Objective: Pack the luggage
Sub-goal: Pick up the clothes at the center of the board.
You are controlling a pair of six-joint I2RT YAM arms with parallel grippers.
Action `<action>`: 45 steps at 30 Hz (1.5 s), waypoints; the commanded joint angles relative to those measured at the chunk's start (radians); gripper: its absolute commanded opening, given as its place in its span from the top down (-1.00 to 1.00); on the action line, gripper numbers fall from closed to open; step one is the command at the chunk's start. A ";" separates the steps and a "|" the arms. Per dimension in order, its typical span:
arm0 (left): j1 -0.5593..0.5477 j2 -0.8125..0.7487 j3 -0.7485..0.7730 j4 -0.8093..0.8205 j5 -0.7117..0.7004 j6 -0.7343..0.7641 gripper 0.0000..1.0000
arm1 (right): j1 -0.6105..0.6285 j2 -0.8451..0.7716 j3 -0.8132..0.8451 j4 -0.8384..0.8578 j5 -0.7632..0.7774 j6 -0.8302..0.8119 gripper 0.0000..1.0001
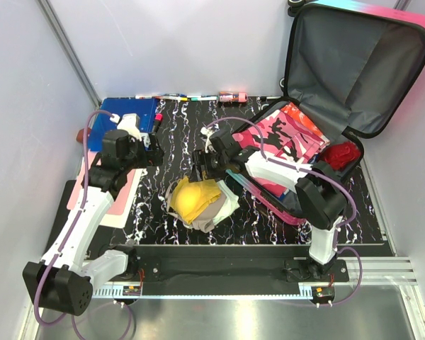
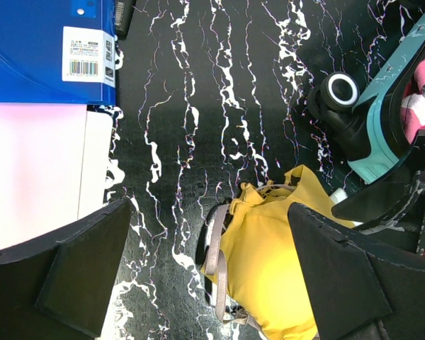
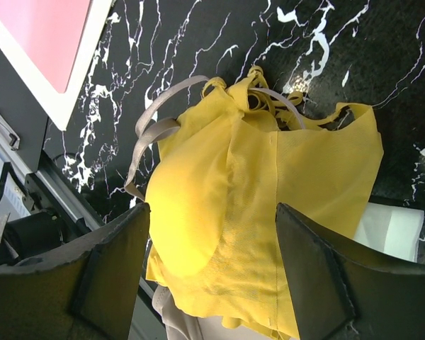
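Two robot arms reach over a black, white-veined table [image 1: 170,134] in the overhead view. The luggage [image 1: 354,64] lies open at the right rear, its grey-lined lid standing upright and its shallow base flat on the table with a pink camouflage cloth [image 1: 290,138] inside. A red item [image 1: 340,154] sits beside that cloth, near the hinge. The left gripper [image 1: 156,150] hangs with jaws wide apart and nothing between them, just beside a blue folder [image 1: 124,117] at the left rear, and a pink sheet [image 1: 124,198] lies under that arm. The right gripper [image 1: 200,171] is poised over a yellow garment [image 1: 193,200] bunched near the front middle of the table, just left of the luggage. Pens [image 1: 171,97] line the rear edge. From the left wrist, both fingers [image 2: 78,276] stand far apart above the table, with the folder and pink sheet to the left. The yellow garment is at lower right, and a black wheel [image 2: 340,88] sits on the luggage's teal corner at upper right. From the right wrist, the fingers [image 3: 106,276] are spread to either side of the yellow garment and clamped on nothing; whether they touch the fabric cannot be told. Beige straps [image 3: 156,127] loop from its edge, and a white cloth [image 3: 389,227] shows beneath it.
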 commanded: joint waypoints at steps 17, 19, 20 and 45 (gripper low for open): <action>-0.005 0.011 0.006 0.033 0.024 0.001 -0.98 | 0.087 -0.036 -0.021 -0.106 0.121 0.009 -0.57; -0.003 0.011 0.006 0.035 0.024 0.000 -0.98 | 0.096 -0.036 -0.013 -0.107 0.123 0.009 -0.50; -0.003 0.011 0.006 0.033 0.024 0.000 -0.98 | 0.099 -0.039 -0.010 -0.109 0.126 0.009 -0.47; -0.005 0.002 0.006 0.033 0.018 0.003 -0.98 | 0.134 -0.114 0.050 -0.107 0.241 -0.004 1.00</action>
